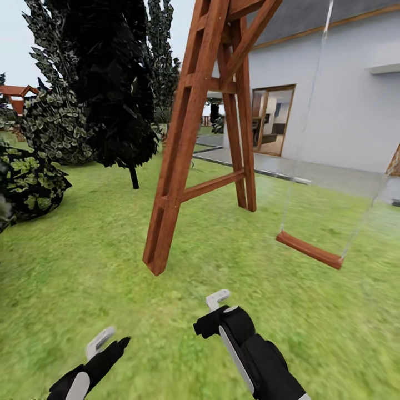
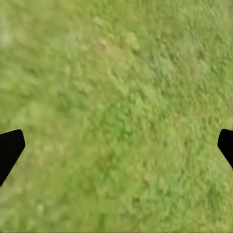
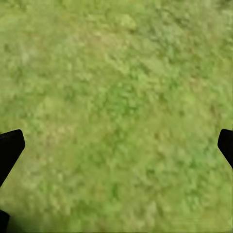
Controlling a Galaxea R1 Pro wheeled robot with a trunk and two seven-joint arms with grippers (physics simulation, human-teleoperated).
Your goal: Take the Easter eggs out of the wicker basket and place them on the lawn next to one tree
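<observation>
The three Easter eggs, the wicker basket and the thick-trunked tree are out of view. Mottled green lawn (image 1: 83,266) stretches ahead of me. Low in the head view, my left gripper (image 1: 103,341) and right gripper (image 1: 216,303) hover over the grass. The left wrist view has the left gripper (image 2: 116,148) open, its dark fingertips (image 2: 9,150) far apart with only grass between them. The right gripper (image 3: 116,145) is likewise open over bare grass, fingertips (image 3: 9,148) at the picture's sides.
A tall brown wooden swing frame (image 1: 194,139) stands straight ahead, its plank seat (image 1: 309,250) hanging to the right. Beyond it are a white house (image 1: 333,83) with an open doorway (image 1: 272,119) and a patio. A slim dark tree (image 1: 116,83) and leafy bushes (image 1: 33,178) stand at the left.
</observation>
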